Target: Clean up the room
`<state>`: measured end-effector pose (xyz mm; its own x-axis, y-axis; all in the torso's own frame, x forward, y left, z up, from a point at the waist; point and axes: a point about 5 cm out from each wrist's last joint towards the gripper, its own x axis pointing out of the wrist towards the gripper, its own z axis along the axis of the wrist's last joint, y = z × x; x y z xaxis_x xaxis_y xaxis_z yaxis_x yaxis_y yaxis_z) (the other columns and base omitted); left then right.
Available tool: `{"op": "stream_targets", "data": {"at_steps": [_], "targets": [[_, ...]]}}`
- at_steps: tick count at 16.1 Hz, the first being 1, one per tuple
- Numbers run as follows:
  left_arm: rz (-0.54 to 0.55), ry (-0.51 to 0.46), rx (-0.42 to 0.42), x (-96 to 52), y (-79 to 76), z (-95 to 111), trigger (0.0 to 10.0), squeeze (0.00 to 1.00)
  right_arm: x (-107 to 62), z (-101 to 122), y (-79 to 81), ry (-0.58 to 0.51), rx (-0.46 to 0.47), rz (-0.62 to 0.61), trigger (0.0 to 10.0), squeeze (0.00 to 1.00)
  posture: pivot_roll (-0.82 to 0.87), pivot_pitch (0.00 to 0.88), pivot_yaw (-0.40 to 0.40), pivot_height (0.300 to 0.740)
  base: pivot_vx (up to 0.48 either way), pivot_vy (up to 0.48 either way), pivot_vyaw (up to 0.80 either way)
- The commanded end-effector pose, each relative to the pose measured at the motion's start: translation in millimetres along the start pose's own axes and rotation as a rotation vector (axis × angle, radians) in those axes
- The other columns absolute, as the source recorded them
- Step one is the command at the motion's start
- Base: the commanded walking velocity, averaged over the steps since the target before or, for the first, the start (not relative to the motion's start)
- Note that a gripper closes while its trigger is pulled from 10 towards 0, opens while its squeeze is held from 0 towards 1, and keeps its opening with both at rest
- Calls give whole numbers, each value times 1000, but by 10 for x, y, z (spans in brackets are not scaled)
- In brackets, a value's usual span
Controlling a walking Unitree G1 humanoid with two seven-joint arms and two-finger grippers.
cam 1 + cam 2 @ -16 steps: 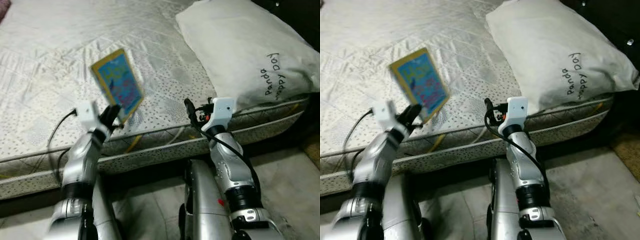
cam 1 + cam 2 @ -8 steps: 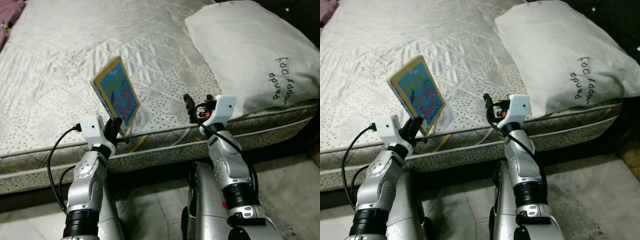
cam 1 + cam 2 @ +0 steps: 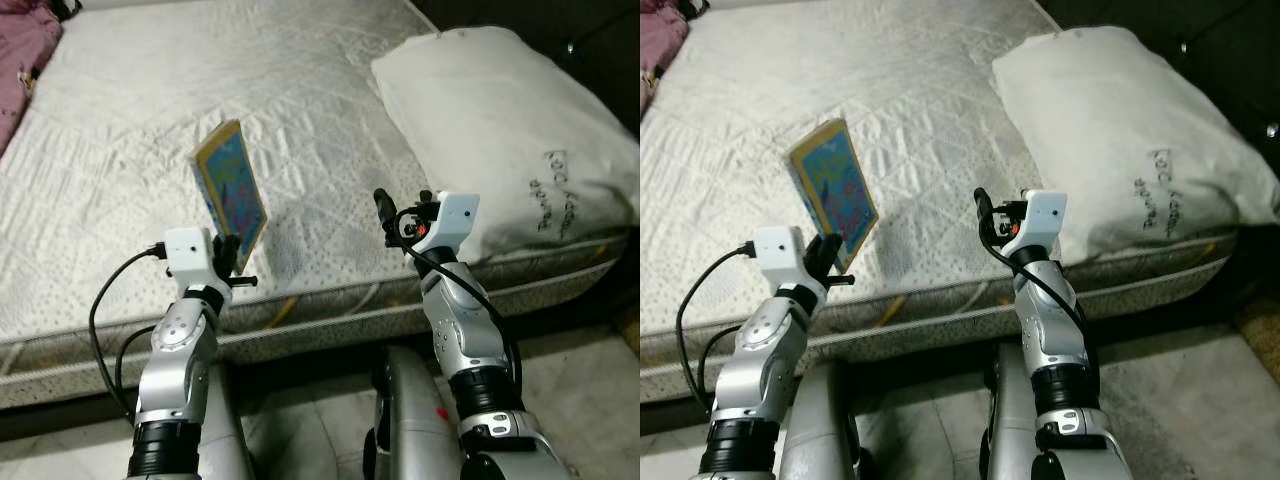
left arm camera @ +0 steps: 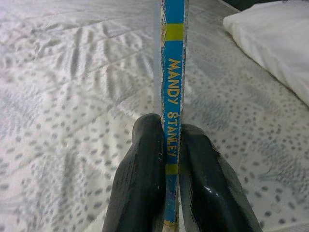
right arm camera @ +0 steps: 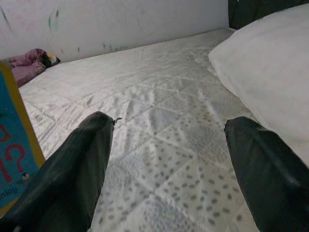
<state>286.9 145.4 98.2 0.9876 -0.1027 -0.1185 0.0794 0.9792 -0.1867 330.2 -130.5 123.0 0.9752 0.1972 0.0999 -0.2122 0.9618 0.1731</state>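
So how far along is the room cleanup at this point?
Done: the book is lifted off the mattress, clamped by its spine in the left pincer. In hand: carrying it. Left: putting it away; pink clothing lies at the bed's far corner. The right pincer hangs open, empty.

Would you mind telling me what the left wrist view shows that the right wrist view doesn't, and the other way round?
Left wrist view: the left hand shut on the book's blue spine, edge on, with the words MANDY STANLEY readable. Right wrist view: the right hand open and holding nothing, a wall behind the bed, and a pink bundle at the mattress's far end; the book is seen from its cover side. Both share the quilted mattress, the white pillow and the book.
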Motion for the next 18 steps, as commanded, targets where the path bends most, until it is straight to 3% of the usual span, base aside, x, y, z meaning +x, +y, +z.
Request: {"op": "stream_targets", "data": {"at_steps": [1,9,14,18], "targets": [[-4,-83,4,17,-36,175,10000,0,21,23,-5,-9,0,-1,10000,0,-15,0,25,614,0,0,0],[-14,-74,30,12,-111,161,10000,0,-37,-5,-125,9,-49,-67,10000,0,-18,0,26,697,0,0,0],[-11,-72,32,2,-113,156,10000,0,-83,-13,-178,-6,-67,-91,10000,0,-13,0,25,702,0,0,0],[-9,-67,32,-10,-106,136,10000,0,-90,-26,-201,0,-85,-103,10000,0,-13,0,25,740,0,0,0]]}}
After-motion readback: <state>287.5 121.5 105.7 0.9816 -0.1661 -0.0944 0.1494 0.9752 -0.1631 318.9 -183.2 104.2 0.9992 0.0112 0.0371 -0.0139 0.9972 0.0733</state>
